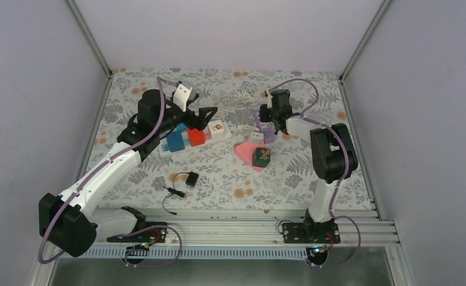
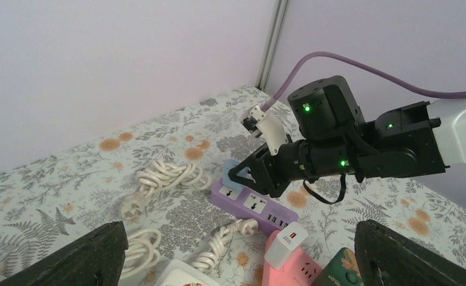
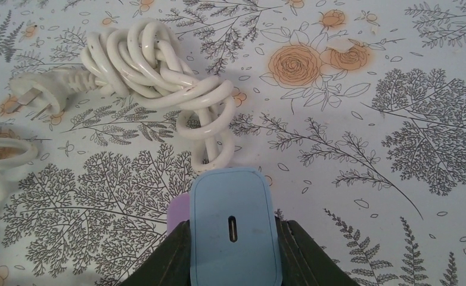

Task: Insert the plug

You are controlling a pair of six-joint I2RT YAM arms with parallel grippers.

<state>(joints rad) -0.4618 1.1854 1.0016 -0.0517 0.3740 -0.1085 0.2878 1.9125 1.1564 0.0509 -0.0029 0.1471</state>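
Light-blue plastic plug (image 3: 233, 229): flat, rounded corners; I see one slot.
Right pincer (image 3: 233, 262): clamps it.
Left pincer (image 2: 239, 244): wide, empty.

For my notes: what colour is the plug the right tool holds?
The plug is light blue; right wrist view.

top external: looking down over whole table (image 1: 230, 185) | left wrist: facing right arm (image 2: 362, 149) | right wrist: staring down close, sharing white cable (image 3: 159, 71)

Light-blue charger plug (image 3: 233, 238); rounded block, slot in face; held at end of purple power strip (image 2: 255, 207); strip lying flat.
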